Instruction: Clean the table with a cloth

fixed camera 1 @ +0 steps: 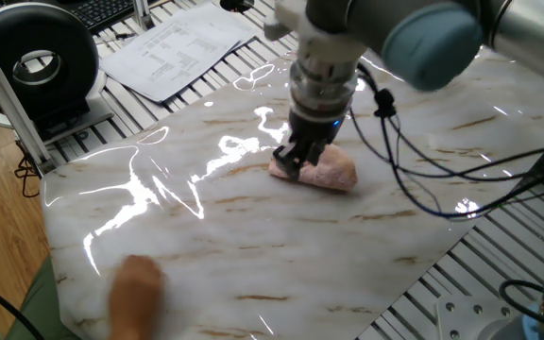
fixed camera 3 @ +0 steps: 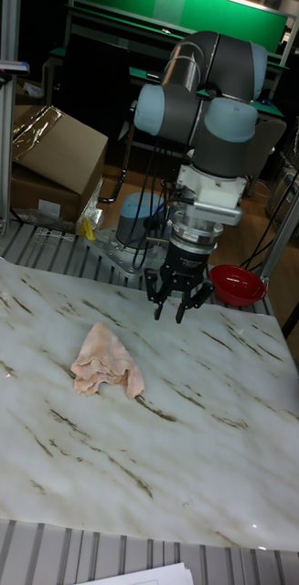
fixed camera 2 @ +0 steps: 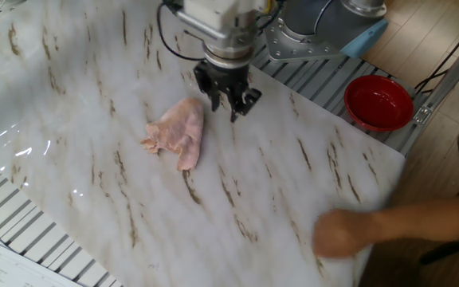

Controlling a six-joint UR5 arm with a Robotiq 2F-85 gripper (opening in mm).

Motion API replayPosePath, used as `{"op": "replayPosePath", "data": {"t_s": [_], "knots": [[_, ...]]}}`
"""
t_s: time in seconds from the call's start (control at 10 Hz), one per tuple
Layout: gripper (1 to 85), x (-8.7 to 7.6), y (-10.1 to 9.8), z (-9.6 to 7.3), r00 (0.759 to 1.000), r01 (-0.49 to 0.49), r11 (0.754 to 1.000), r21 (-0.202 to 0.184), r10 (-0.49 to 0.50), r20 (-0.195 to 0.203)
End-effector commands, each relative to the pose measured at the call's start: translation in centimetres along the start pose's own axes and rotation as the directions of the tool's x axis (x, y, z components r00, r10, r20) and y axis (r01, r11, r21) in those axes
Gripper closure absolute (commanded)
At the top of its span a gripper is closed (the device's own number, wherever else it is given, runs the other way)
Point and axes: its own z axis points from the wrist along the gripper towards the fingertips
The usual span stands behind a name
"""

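The gripper [fixed camera 3: 178,309] is hanging above the table [fixed camera 3: 213,439] with its two dark fingers [fixed camera 2: 235,104] spread apart and pointing down, and nothing is sitting between them; in the tall fixed view the fingertips are showing clear of the marble, and in the other fixed view [fixed camera 2: 223,97] they are hovering just to the right of the cloth [fixed camera 2: 178,132] without touching it. In one fixed view the gripper [fixed camera 1: 296,161] is overlapping the left end of the cloth [fixed camera 1: 324,171], so from that side it is hard to tell whether there is contact, but the other two views are showing a gap. The cloth [fixed camera 3: 105,360] is lying flat on the table as a small pale-pink bunched heap, wrinkled and folded over itself, with a narrower tail trailing toward the near edge in the tall fixed view. It is resting in the left-of-middle part of the glossy marble-patterned sheet there, well away from every edge. A blurred hand [fixed camera 2: 343,233] is reaching over the near right corner of the table in the other fixed view, well apart from the cloth. A red bowl [fixed camera 2: 378,100] is sitting beyond the table's far right edge on the ribbed grey frame [fixed camera 2: 309,76].
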Motion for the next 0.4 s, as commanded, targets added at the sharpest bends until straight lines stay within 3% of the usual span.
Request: {"op": "replayPosePath", "data": {"t_s": [0.0, 0.3], "knots": [[44.7, -0.59, 1.44, 0.75, 1.0, -0.005, 1.0, 0.012, 0.005, 0.028], [49.0, -0.43, 1.17, 0.82, 1.0, -0.002, 1.0, 0.02, 0.001, 0.02]]}}
